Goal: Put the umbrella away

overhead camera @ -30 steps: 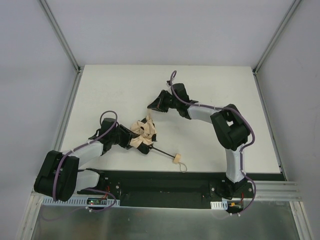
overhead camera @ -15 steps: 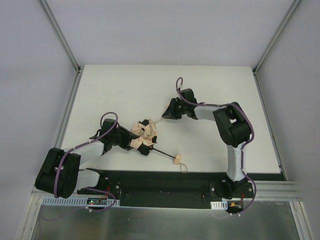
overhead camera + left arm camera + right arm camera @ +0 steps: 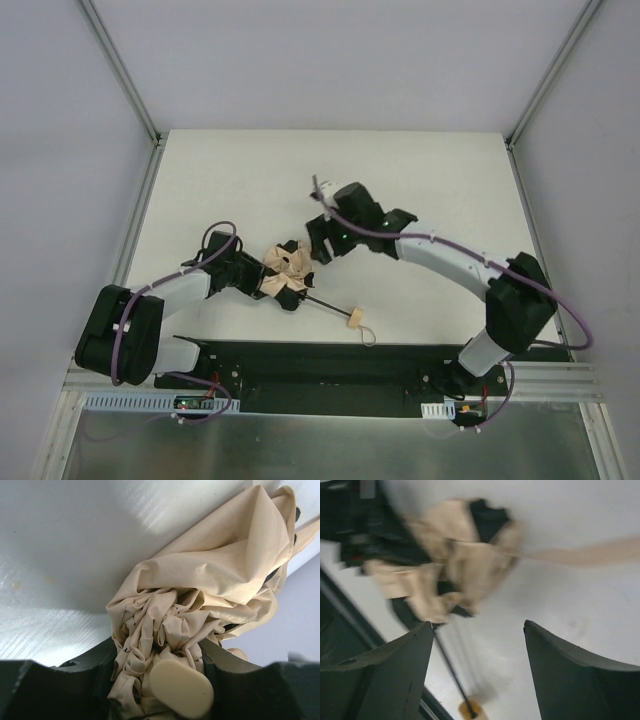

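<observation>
So the compact umbrella [image 3: 287, 268], crumpled beige fabric with black lining, is lying on the white table [image 3: 230, 170], left of centre and toward the near edge. The canopy is bunched into a messy wad. The thin dark metal shaft [image 3: 325, 304] pokes out toward the near right and ends in a small pale rounded knob handle [image 3: 353, 318], which rests on the table close to the front edge.

The black left gripper [image 3: 258, 278] is clamped on the wad from the left. In its wrist view the umbrella [image 3: 200, 595] is squished right between the two dark fingers [image 3: 85, 680], with a smooth pale oval piece [image 3: 182, 687] tucked in there too.

The black right gripper [image 3: 318, 240] sits just beyond the canopy on its far right side, jaws spread wide with nothing between them. As far as I can tell it isn't touching the fabric. Its wrist view is pretty blurry, but the umbrella [image 3: 455, 565] shows up ahead of the fingers [image 3: 395, 665].
</observation>
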Robot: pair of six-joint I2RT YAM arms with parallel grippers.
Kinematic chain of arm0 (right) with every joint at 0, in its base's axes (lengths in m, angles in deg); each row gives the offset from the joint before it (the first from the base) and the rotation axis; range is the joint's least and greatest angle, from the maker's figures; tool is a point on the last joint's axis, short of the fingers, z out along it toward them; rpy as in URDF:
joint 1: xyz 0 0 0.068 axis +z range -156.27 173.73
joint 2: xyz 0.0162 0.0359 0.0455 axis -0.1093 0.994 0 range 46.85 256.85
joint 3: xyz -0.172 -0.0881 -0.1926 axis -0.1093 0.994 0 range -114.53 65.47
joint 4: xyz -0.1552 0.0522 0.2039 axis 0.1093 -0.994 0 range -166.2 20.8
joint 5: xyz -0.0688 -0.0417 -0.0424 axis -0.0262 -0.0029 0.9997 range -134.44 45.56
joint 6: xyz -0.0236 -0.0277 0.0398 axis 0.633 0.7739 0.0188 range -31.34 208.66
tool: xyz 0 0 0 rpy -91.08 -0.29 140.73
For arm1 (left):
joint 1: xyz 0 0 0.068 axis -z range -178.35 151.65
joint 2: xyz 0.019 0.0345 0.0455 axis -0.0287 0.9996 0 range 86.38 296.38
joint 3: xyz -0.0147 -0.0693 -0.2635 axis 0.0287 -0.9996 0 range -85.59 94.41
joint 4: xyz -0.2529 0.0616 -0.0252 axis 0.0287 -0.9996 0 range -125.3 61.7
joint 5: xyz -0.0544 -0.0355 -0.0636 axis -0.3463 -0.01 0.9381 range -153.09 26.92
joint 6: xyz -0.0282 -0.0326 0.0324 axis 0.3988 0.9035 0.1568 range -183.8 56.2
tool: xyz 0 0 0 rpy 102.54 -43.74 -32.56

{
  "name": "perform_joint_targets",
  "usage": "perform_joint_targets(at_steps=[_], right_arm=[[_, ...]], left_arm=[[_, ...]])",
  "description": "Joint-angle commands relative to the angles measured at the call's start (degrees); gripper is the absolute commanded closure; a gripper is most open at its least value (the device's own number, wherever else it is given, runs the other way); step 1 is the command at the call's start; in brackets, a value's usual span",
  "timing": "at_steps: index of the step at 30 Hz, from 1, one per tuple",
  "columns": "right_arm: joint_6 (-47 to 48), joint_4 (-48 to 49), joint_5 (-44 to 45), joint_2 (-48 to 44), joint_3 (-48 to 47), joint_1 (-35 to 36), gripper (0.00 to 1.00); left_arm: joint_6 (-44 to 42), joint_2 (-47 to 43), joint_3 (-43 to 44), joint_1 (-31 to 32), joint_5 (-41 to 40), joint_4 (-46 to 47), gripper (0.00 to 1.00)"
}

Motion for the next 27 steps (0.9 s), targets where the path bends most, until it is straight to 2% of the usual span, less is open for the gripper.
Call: perform_joint_targets(at_steps=[1, 7, 15, 17, 21, 23, 27], right_arm=[[13.43, 5.21, 1.55, -4.97, 0.66, 14.12, 0.24], [19.32, 6.17, 4.09, 6.18, -6.73, 22.92, 0.22], [23.89, 13.03, 13.14, 14.37, -5.5, 24.77, 0.21], [23.89, 13.91, 15.16, 16.56, -5.41, 24.86, 0.24], [21.96, 12.94, 22.11, 21.4, -7.35, 24.86, 0.35], [21.35, 12.34, 24.73, 23.25, -7.17, 24.95, 0.45], [20.11, 11.27, 24.93, 23.61, -3.41, 24.86, 0.76]], left_arm=[[-1.6, 3.63, 1.01, 0.58, -3.56, -13.63, 1.0], [-2.48, 7.94, 5.06, 0.49, -2.16, -19.17, 1.0], [-2.83, 9.79, 7.44, 0.49, -1.02, -22.87, 1.0], [-2.83, 10.22, 7.61, 0.49, -0.32, -23.31, 1.0], [-2.66, 10.4, 7.96, 0.49, 0.22, -23.57, 1.0], [-2.83, 9.88, 8.23, 0.4, 0.3, -23.57, 1.0], [-5.2, 8.91, 10.24, 0.23, -0.92, -23.75, 1.0]])
